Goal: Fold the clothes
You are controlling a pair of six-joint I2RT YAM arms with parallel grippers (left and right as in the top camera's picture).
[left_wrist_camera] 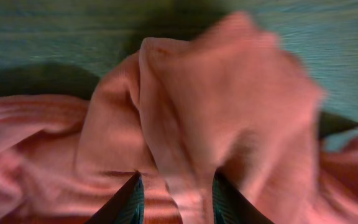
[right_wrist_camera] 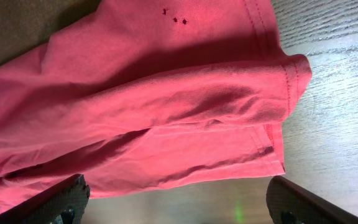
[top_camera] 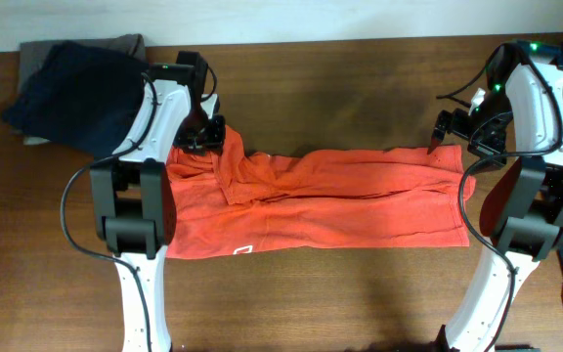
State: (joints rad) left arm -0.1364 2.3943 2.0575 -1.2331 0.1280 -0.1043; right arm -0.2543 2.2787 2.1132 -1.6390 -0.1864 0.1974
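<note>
The red-orange T-shirt [top_camera: 360, 200] is lying on the brown wooden desk [top_camera: 340, 88], folded into a long, soft band that is reaching from one arm to the other. The cloth is lying fairly flat along the near side and wrinkling along the far side. A small white mark [top_camera: 243, 250] is showing at the near edge.

At the left end the cloth is bunching up into a bump, and the left tool [top_camera: 203, 137] is sitting right at it. Its two fingers [left_wrist_camera: 129, 202] are standing on each side of a fold, but the left wrist view is blurry and I cannot tell if they are squeezing.

The right tool [top_camera: 445, 132] is hanging wide open by the far right corner, holding nothing. A stitched hem [right_wrist_camera: 273, 146] is lying just ahead of it.

Bare wood is showing on both long sides of the shirt. A dark blue pile of cloth [top_camera: 66, 88] is sitting at the far left corner, close beside the left arm.
</note>
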